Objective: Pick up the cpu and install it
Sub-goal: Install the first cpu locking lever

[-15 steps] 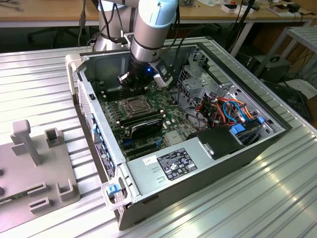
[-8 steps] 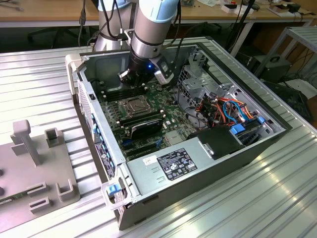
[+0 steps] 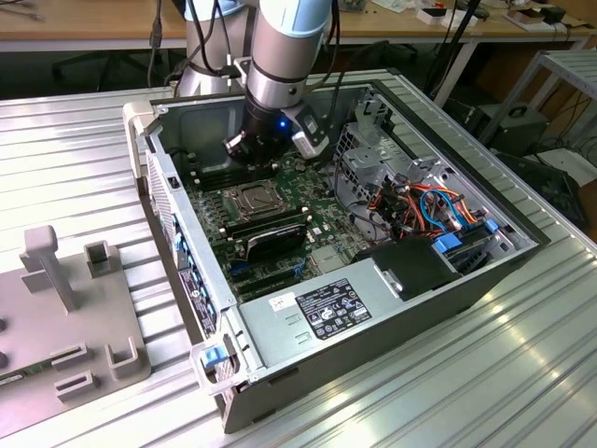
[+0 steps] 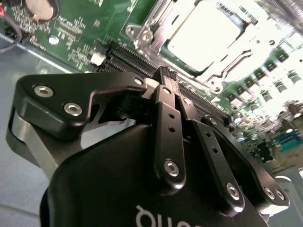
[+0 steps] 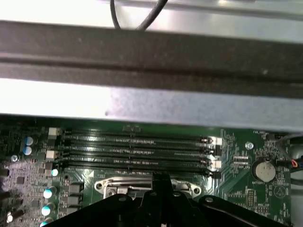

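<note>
Close in, second wrist view: gripper [image 4: 165, 75] fingers pressed together, tips meeting, nothing pinched between them. Tips hang just above the memory slots [image 4: 142, 59], next to the socket frame [image 4: 142, 33]. The cpu [image 4: 203, 35] lies flat inside that frame, its pale metal top washed bright by glare. A coin cell [image 4: 40, 8] sits on the green board [image 4: 75, 28] off to one side.

First wrist view: gripper [image 5: 161, 177] tip in line with the frame's [image 5: 142, 187] edge. Beyond it run four dark slots [image 5: 135, 149] side by side, then the grey case [image 5: 189, 111] wall and its black rim. Coin cell [image 5: 262, 170] near the board [image 5: 236, 191] corner.

Exterior view: arm [image 3: 280, 56] reaches down into the open case [image 3: 392, 308], which lies on its side on a ribbed metal table [image 3: 522, 373]. Gripper [image 3: 259, 157] is low over the board [image 3: 317, 219], near the case's far wall. The cpu [image 3: 254, 198] sits in the socket just nearer the camera than the gripper, apart from it. A long black card [image 3: 270, 235] lies beside the socket. Grey fixture [image 3: 65, 317] stands on the table at the exterior view's left.
</note>
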`<move>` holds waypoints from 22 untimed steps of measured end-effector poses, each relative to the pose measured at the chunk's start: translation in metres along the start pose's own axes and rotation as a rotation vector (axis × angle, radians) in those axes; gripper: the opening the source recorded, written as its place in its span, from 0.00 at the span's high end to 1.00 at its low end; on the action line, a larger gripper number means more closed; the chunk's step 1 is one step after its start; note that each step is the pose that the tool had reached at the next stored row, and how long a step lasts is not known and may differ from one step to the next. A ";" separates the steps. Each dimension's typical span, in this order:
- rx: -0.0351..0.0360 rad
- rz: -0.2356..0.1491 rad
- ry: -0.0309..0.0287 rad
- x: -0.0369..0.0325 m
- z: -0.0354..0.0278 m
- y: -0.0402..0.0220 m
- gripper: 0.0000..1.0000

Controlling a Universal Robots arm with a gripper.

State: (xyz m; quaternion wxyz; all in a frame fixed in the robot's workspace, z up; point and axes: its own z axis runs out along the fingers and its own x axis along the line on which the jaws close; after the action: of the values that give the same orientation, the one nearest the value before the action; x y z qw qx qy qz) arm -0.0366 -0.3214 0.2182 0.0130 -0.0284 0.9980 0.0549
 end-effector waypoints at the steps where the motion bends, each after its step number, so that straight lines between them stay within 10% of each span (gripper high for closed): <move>1: 0.0151 0.000 0.0009 0.0000 0.0000 -0.0001 0.89; 3: 0.0357 -0.001 0.0019 0.0000 0.0000 -0.0006 0.89; 14: 0.0729 -0.002 0.0042 0.0012 -0.0017 -0.0155 0.89; 22: 0.0806 -0.002 0.0045 0.0059 -0.0025 -0.0218 0.89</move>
State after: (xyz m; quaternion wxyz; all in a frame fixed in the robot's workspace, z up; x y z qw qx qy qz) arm -0.0413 -0.3436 0.2181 0.0119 -0.0289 0.9994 0.0146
